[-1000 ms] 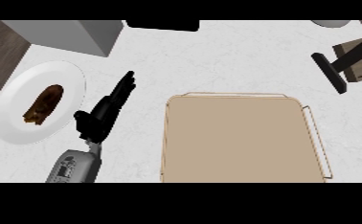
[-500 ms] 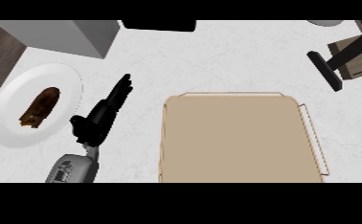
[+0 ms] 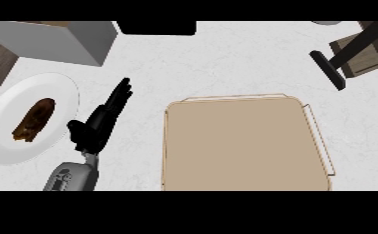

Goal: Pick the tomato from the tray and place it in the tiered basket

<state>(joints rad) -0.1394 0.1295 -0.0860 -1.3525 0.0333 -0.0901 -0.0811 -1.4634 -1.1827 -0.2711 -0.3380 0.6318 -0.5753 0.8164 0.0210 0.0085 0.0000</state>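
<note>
No tomato shows anywhere on the counter (image 3: 221, 63), so where it sits cannot be told. The one tray (image 3: 244, 145) lies flat, tan and bare, just beyond the thumb-away side of the left hand (image 3: 100, 120), a strip of white counter between them. The tiered basket (image 3: 347, 53) shows only as one dark post and a piece of wooden shelf at the far upper right, well apart from the fingertips.

One hand is in view, the left, coming up from the lower edge on its grey forearm (image 3: 71, 177). Its fingers (image 3: 118, 94) lie straight and close together, pointing up and a little right, with the thumb standing off toward the plate; they hold nothing and touch nothing but sit over bare counter. The right hand shows in no view.

Just past the thumb lies one white plate (image 3: 63, 90), and on it one brown piece of food (image 3: 33, 120). Ahead of the fingertips and to the left stands one grey box (image 3: 63, 40); straight ahead, at the far edge, is one black object (image 3: 156, 27).

Against half a second ago the hand keeps the same flat pose and the same place between plate and tray. The whole view has slid slightly: the plate, the box and the basket post sit a touch lower and further left, and the brown food has shifted a little on the plate as well
</note>
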